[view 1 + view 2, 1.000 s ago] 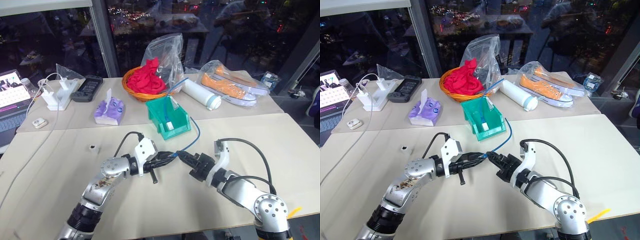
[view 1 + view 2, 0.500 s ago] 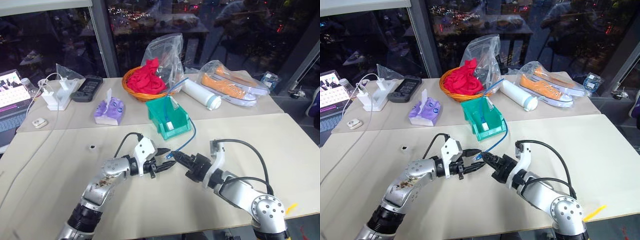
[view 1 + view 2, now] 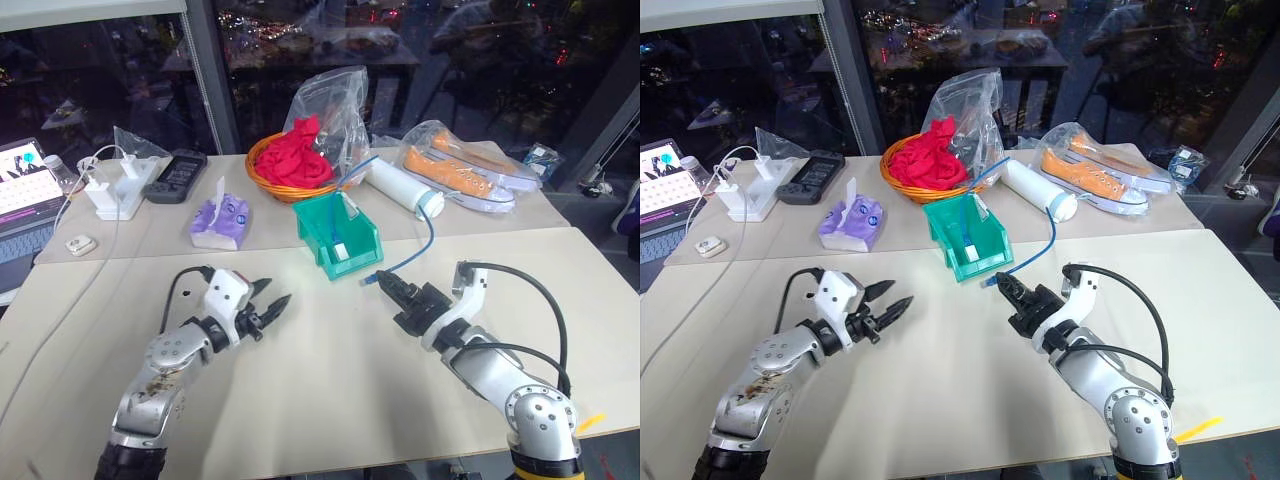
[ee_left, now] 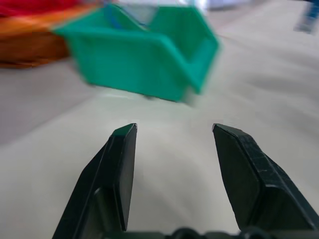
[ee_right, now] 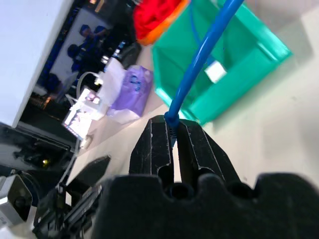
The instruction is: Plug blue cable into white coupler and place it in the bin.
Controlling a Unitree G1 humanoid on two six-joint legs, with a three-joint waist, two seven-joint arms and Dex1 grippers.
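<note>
Since a second ago: left gripper (image 3: 270,305) let go, swung away toward the table's left side, now empty with fingers (image 4: 119,169) parted to a moderate gap. Right gripper (image 3: 392,290) lifted slightly, clamped tight on the thin bright-blue flexible cable (image 3: 424,240) just behind its small plug (image 3: 370,281).

Cable: arcs up from the grip, over toward the white cylinder (image 3: 400,190), then back down into the small teal-green plastic bin (image 3: 352,262) near the table's middle seam. Small white boxy piece, probably the coupler (image 3: 342,250), lying inside that bin; not confirmed as mated to any plug.

Handling, judged: cord light, limp, springy in its loop; likely to drag or tip the light bin if pulled. Best taken close behind the plug, on the stiff boot, as now. Coupler tiny, smooth, liable to slip; pinch across flat sides.
</note>
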